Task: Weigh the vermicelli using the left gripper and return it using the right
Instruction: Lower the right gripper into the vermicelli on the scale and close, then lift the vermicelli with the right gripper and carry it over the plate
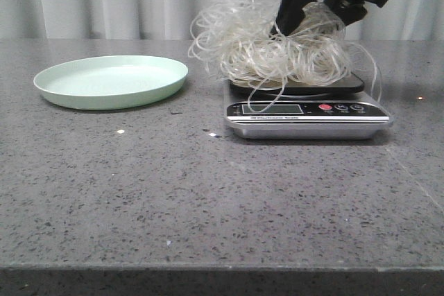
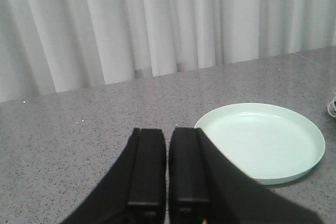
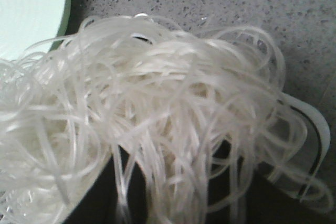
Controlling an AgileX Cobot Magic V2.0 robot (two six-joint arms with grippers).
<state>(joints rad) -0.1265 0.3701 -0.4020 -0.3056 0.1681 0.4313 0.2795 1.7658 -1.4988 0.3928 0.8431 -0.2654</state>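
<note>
The vermicelli (image 1: 277, 46) is a big whitish tangle lying on the black platform of a silver kitchen scale (image 1: 305, 110). My right gripper (image 1: 316, 22) comes down from above into the top right of the tangle. Its two dark fingers stand apart, with strands between and over them. In the right wrist view the vermicelli (image 3: 157, 93) fills the picture and partly hides the right gripper (image 3: 178, 150). My left gripper (image 2: 168, 135) is shut and empty, above the table beside the pale green plate (image 2: 262, 140). It is out of the front view.
The pale green plate (image 1: 111, 81) stands empty at the back left of the grey speckled table, left of the scale. It also shows in the right wrist view (image 3: 26, 9). A white curtain hangs behind the table. Loose loops hang over the scale's front and right side.
</note>
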